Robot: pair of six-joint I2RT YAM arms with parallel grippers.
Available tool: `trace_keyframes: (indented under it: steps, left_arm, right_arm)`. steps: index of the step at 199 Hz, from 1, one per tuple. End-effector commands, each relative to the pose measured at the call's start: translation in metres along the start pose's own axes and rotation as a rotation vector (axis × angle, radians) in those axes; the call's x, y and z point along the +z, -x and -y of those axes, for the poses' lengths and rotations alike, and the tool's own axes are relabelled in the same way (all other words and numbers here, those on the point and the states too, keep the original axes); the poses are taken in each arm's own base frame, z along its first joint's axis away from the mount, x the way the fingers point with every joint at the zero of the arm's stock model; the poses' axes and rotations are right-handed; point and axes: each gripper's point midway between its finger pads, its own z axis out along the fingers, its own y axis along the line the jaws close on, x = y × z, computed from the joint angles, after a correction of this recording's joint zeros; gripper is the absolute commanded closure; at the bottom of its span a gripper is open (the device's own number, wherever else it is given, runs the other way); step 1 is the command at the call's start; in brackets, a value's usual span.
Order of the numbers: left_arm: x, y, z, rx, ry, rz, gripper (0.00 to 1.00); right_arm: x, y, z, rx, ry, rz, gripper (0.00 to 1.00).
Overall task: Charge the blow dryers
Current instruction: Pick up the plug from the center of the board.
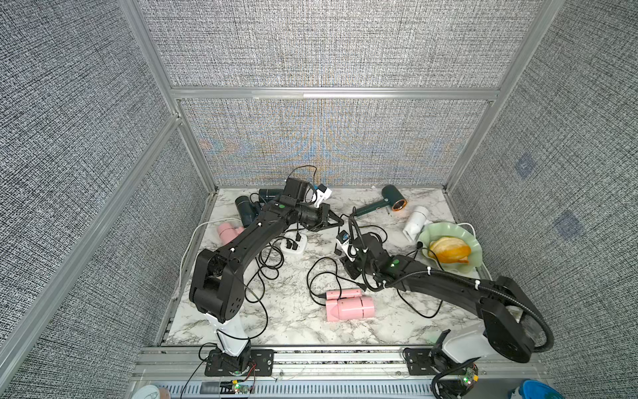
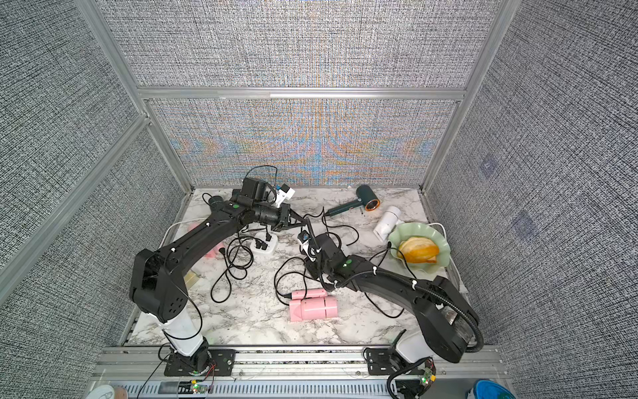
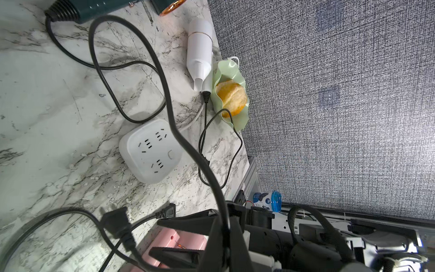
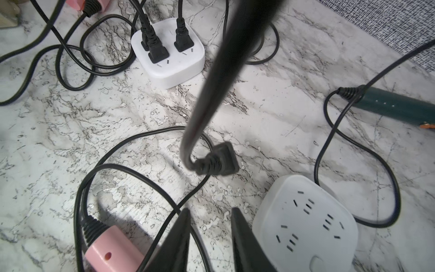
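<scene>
The left gripper (image 1: 341, 220) is pressed tight together on a black cord (image 4: 213, 94), held up above the middle of the marble table (image 1: 276, 321) with its fingers pointing across towards the right arm. From that pinch the cord drops to its plug (image 4: 223, 160), which sits just in front of the right gripper (image 4: 211, 209); I can't tell whether the plug rests on the marble. The right gripper's fingers stand a little apart with nothing between them. They are close above the table, between the handle of a pink blow dryer (image 1: 348, 305) and an empty white power strip (image 4: 310, 233). The other way, the pinched cord loops back over the table to the handle of the dark green blow dryer (image 1: 392, 197), which lies near the back wall. Next to it lies the white blow dryer (image 1: 416, 221), just beside a pale green wavy dish (image 1: 445, 228). A second power strip (image 4: 179, 66), near the left arm, carries three plugs. At the far left corner lie a dark teal blow dryer (image 1: 245, 209), a second dark dryer (image 1: 269, 195) and another pink dryer (image 1: 228, 233), partly hidden by the left arm.
</scene>
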Motion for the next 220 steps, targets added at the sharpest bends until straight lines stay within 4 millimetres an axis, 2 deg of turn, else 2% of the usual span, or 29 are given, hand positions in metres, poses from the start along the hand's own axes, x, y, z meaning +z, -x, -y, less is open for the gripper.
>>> trace_keyframes:
  steps: [1,30,70,109,140,149,172,202,220]
  left_arm:
    - [-0.002,0.001,0.009,0.032,-0.029,0.0,0.95]
    - [-0.002,0.001,0.008,0.028,-0.032,-0.005,0.96]
    - [-0.002,0.0,0.01,0.032,-0.037,-0.009,0.96]
    - [-0.003,-0.002,0.008,0.033,-0.036,-0.005,0.96]
    - [-0.003,-0.004,0.009,0.043,-0.043,0.0,0.95]
    - [-0.004,-0.004,0.01,0.046,-0.044,0.001,0.95]
    - [-0.006,-0.005,0.011,0.06,-0.042,0.008,0.94]
    - [-0.016,-0.002,0.02,0.127,-0.035,0.075,0.84]
    - [-0.024,-0.003,0.032,0.18,-0.057,0.123,0.72]
  right_arm:
    - [-0.012,0.019,0.005,0.062,-0.023,0.107,0.67]
    - [-0.028,0.022,0.001,0.103,0.02,0.146,0.64]
    - [-0.041,0.049,-0.001,0.192,0.117,0.216,0.61]
    - [-0.037,0.076,-0.006,0.306,0.246,0.264,0.56]
    - [-0.027,0.084,-0.003,0.376,0.267,0.28,0.57]
    - [-0.025,0.086,-0.003,0.393,0.277,0.286,0.6]
    - [-0.027,0.093,0.001,0.45,0.298,0.311,0.8]
    - [-0.038,0.102,0.007,0.558,0.33,0.335,0.94]
    - [-0.047,0.107,0.011,0.614,0.35,0.36,1.0]
